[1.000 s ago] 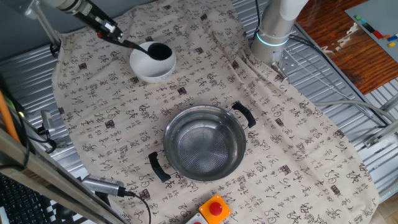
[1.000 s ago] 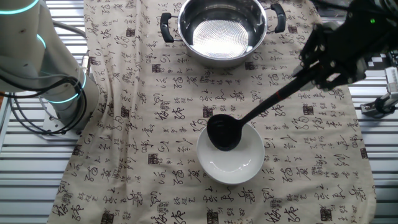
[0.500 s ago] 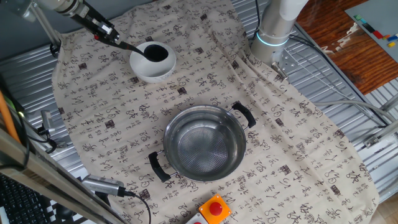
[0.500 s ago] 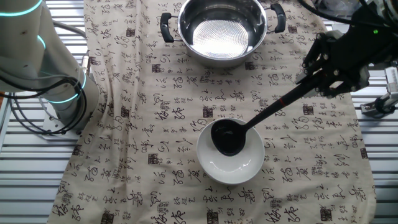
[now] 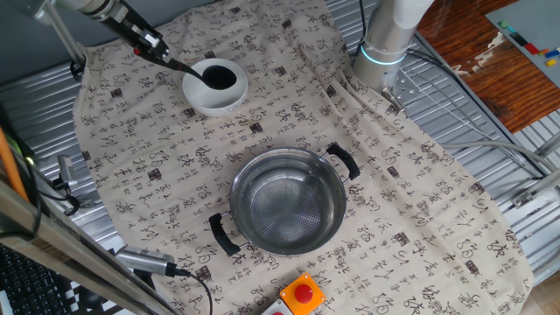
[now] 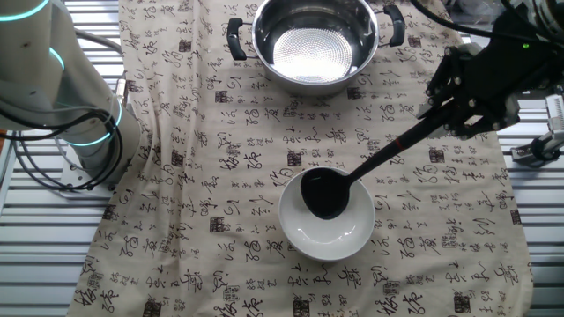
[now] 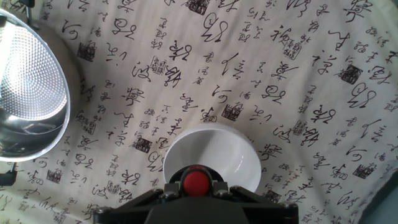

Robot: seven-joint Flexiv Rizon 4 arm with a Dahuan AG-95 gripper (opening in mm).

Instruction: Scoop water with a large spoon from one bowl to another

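Spilling is the main risk I judge here: the steel pot sits well apart from the white bowl on the printed cloth, so a ladle tipped or swung too briskly on the way between them could drip on the cloth, and a push against the light bowl's wall could shove it. In the other fixed view the ladle has its scoop down inside the bowl, toward the far side, its handle slanting up and right to the gripper, which is closed on the handle's red-tipped end.
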